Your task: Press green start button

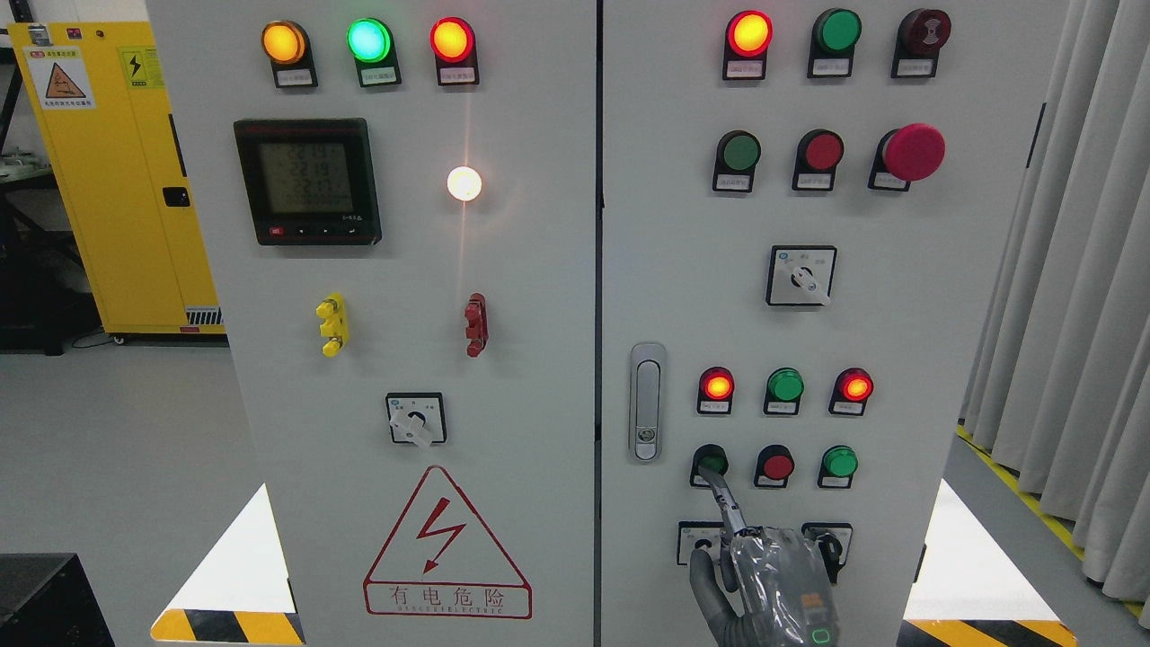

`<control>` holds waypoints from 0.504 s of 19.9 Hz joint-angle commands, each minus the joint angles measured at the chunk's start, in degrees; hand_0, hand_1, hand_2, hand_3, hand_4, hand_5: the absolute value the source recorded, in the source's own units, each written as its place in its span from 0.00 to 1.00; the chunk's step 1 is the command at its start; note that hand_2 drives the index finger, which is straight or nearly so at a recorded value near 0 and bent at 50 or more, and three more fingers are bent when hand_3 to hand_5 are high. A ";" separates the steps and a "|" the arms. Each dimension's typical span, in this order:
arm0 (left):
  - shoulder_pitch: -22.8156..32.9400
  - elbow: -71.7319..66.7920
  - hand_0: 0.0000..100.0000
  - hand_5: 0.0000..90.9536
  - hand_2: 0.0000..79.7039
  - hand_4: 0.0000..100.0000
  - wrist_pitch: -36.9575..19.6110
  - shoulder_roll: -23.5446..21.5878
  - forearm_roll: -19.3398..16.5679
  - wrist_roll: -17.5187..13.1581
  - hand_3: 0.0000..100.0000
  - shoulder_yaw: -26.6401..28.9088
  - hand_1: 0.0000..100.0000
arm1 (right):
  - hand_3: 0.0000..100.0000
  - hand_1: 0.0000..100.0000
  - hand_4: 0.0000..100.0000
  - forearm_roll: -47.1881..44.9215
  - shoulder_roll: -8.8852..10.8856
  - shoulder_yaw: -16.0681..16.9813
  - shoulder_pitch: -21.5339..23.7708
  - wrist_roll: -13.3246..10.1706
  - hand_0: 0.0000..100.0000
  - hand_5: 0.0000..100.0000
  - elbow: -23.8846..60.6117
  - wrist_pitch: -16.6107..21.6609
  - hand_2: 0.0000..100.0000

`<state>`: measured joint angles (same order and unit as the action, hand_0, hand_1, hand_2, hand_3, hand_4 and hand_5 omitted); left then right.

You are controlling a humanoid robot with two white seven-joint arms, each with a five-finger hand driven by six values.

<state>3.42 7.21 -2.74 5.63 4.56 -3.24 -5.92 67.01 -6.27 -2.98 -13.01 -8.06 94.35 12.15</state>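
On the right cabinet door, the lower button row starts with a green push button. Beside it are a red button and another green one. My right hand, grey and wrapped in clear plastic, rises from the bottom edge below that row. Its index finger is stretched up and its tip rests on the left green button, partly covering it. The thumb and other fingers are curled and hold nothing. My left hand is out of sight.
Above the button row sit three indicator lamps, two of them lit red. A door handle is left of the buttons, and two selector switches lie behind my hand. Grey curtains hang at right, and a yellow cabinet stands at left.
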 commanded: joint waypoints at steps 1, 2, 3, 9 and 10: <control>0.01 0.00 0.12 0.00 0.00 0.00 0.02 0.00 0.01 -0.19 0.00 0.03 0.56 | 1.00 0.90 1.00 -0.04 -0.14 1.13 0.44 -0.82 0.74 1.00 1.28 0.15 0.00; 0.01 0.00 0.12 0.00 0.00 0.00 0.02 0.00 0.01 -0.19 0.00 -0.06 0.56 | 1.00 0.90 1.00 -0.04 -0.14 1.04 0.79 -0.82 0.74 1.00 1.71 0.15 0.00; 0.01 0.00 0.12 0.00 0.00 0.00 0.02 0.00 0.01 -0.10 0.00 0.03 0.56 | 1.00 0.90 1.00 -0.04 -0.14 1.04 0.88 -0.82 0.74 1.00 2.15 0.15 0.00; 0.01 0.00 0.12 0.00 0.00 0.00 0.02 0.00 0.01 -0.19 0.00 -0.06 0.56 | 1.00 0.90 1.00 -0.04 -0.14 0.52 1.93 -0.82 0.74 1.00 4.44 0.50 0.00; 0.01 0.00 0.12 0.00 0.00 0.00 0.02 0.00 0.01 -0.19 0.00 0.03 0.56 | 1.00 0.90 1.00 0.05 -0.14 0.26 2.02 -0.91 0.75 1.00 4.79 0.59 0.00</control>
<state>3.42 7.21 -2.74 5.62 4.56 -3.38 -5.92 66.98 -6.35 -2.04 -11.73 -8.67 96.18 12.26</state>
